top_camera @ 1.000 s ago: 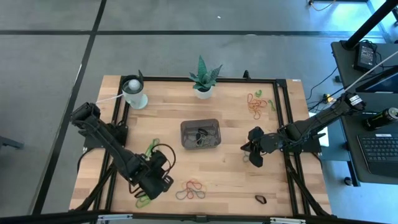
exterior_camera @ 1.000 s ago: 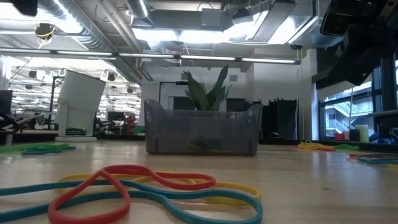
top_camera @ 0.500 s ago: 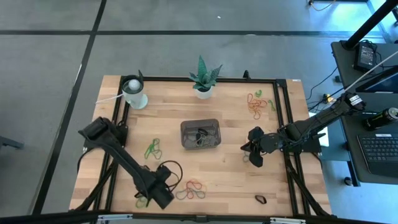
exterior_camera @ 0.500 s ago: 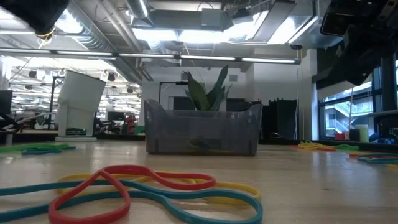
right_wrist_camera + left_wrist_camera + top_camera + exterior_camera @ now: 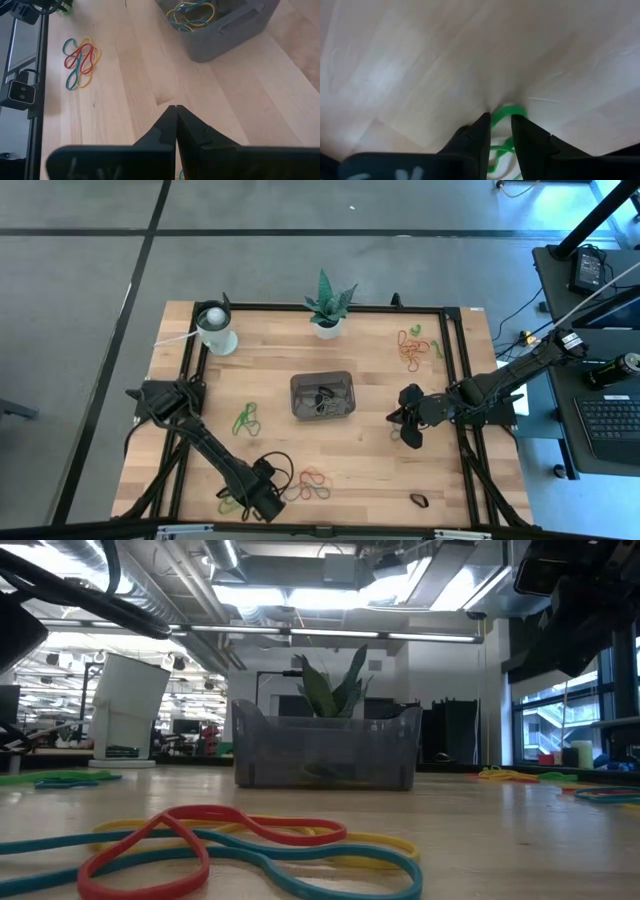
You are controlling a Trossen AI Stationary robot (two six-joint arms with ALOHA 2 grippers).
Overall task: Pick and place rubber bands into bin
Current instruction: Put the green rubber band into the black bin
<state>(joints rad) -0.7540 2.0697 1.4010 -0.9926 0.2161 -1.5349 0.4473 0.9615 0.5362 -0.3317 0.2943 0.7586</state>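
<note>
The bin (image 5: 322, 396) (image 5: 325, 748) sits mid-table with a few rubber bands (image 5: 190, 12) inside. My left gripper (image 5: 252, 502) (image 5: 501, 122) is low at the table's near edge, over a green rubber band (image 5: 228, 503). Its fingers are open by a narrow gap with a loop of that band (image 5: 504, 111) between the tips. A red, yellow and teal cluster (image 5: 308, 484) (image 5: 250, 840) (image 5: 80, 60) lies just right of it. My right gripper (image 5: 405, 423) (image 5: 176, 107) waits shut above the wood, right of the bin. My left gripper comes from above, pointing down, its fingertips (image 5: 482, 127) standing on either side of the green band's loop (image 5: 512, 109), which lies flat on the table. Whether the fingers touch the band, I cannot tell.
More green bands (image 5: 245, 420) lie left of the bin, orange and green ones (image 5: 412, 347) at the far right, a black one (image 5: 418, 500) near the front right. A white cup (image 5: 217, 330) and potted plant (image 5: 327, 310) stand along the far edge.
My left gripper has moved toward the table's near edge and slightly right, coming down over the green band there. The right arm has kept still.
</note>
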